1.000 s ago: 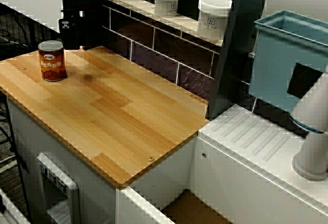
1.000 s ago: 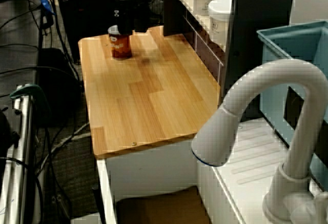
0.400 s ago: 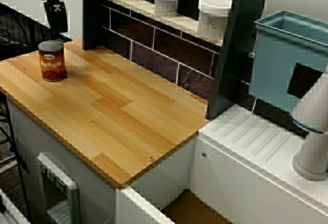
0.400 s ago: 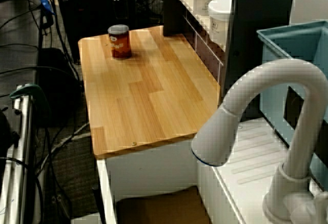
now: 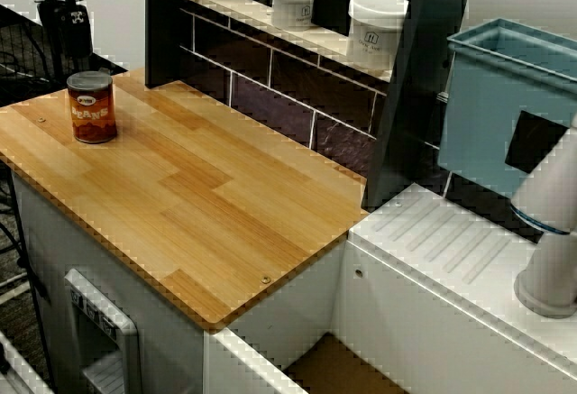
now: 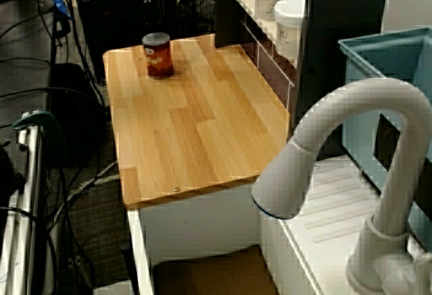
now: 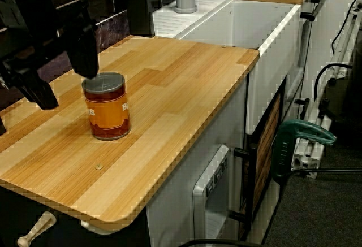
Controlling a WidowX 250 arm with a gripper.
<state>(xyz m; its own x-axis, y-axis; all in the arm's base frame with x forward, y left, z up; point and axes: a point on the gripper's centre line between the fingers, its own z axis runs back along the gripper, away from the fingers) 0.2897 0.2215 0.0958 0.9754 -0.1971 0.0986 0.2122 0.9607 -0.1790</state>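
- Your gripper [image 7: 68, 87] has its jaws spread apart with nothing between them, as the close side view shows.
- It hangs above and just behind the bean can [image 7: 106, 105], not touching it.
- The can stands upright near one end of the wooden counter [image 7: 175, 100].
- White jars [image 5: 377, 31] sit on the wall shelf, well apart.

High front view; high view over faucet [image 6: 358, 102]; low opposite-end view; countertop [image 5: 207, 196] shared.
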